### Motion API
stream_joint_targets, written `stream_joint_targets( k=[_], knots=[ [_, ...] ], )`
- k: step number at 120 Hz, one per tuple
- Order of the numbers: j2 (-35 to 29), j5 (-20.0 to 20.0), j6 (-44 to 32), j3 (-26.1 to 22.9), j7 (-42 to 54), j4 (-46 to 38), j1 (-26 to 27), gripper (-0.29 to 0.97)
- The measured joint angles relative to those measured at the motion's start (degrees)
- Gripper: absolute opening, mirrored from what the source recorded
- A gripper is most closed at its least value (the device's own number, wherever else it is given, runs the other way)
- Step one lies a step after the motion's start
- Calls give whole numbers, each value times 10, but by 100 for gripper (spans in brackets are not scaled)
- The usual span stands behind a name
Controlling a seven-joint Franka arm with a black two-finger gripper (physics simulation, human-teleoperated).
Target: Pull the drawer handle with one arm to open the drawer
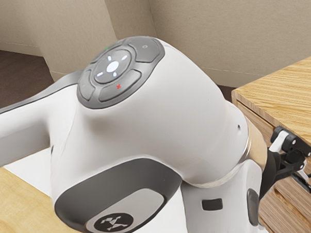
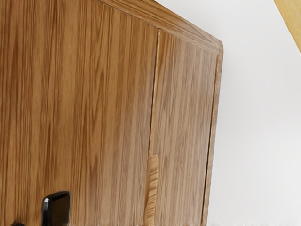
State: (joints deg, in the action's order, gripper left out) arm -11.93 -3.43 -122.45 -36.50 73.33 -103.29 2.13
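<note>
**A:** Nearest the lens: the arm (image 1: 146, 148), a white housing that comes in from the exterior view's left. What is next along?

**B:** The gripper (image 1: 295, 159), low at the exterior view's right, close against the front of the wooden cabinet (image 1: 286, 87). Open or closed: cannot tell.

**A:** Where is the drawer?

**B:** The drawer front (image 2: 94, 108) lies directly ahead of the hand, very near, with its grain running along a seam (image 2: 154, 94). I cannot pick out the drawer handle with certainty. A short pale strip (image 2: 152, 188) sits on that seam and may be it.

**A:** Governing relation?

**B:** Judgement: the drawer lies to the gripper's right in the exterior view. The pull should therefore run straight back toward that view's left, square to the front.
</note>
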Motion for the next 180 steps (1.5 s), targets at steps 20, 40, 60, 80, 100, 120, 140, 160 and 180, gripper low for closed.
stream_joint_targets(
  k=[20, 40, 60, 80, 100, 120, 140, 160, 180],
  knots=[
    [11, -1, -7, 2, 0, 0, -5, 68],
    [22, -5, -14, 3, 0, -2, -24, 68],
    [15, -9, -14, 3, 1, -25, -27, 70],
    [-60, -10, 8, 28, 1, -71, -22, 61],
    [-162, -20, 19, 155, 2, -171, 91, 36],
    [-309, -14, 59, 219, 2, -210, 151, 38],
    [-285, -10, 223, 339, -59, -56, 229, 57],
    [-125, -66, 417, 393, -209, 154, 223, 64],
    [-78, -67, 499, 319, -326, 174, 3, 66]
  ],
)
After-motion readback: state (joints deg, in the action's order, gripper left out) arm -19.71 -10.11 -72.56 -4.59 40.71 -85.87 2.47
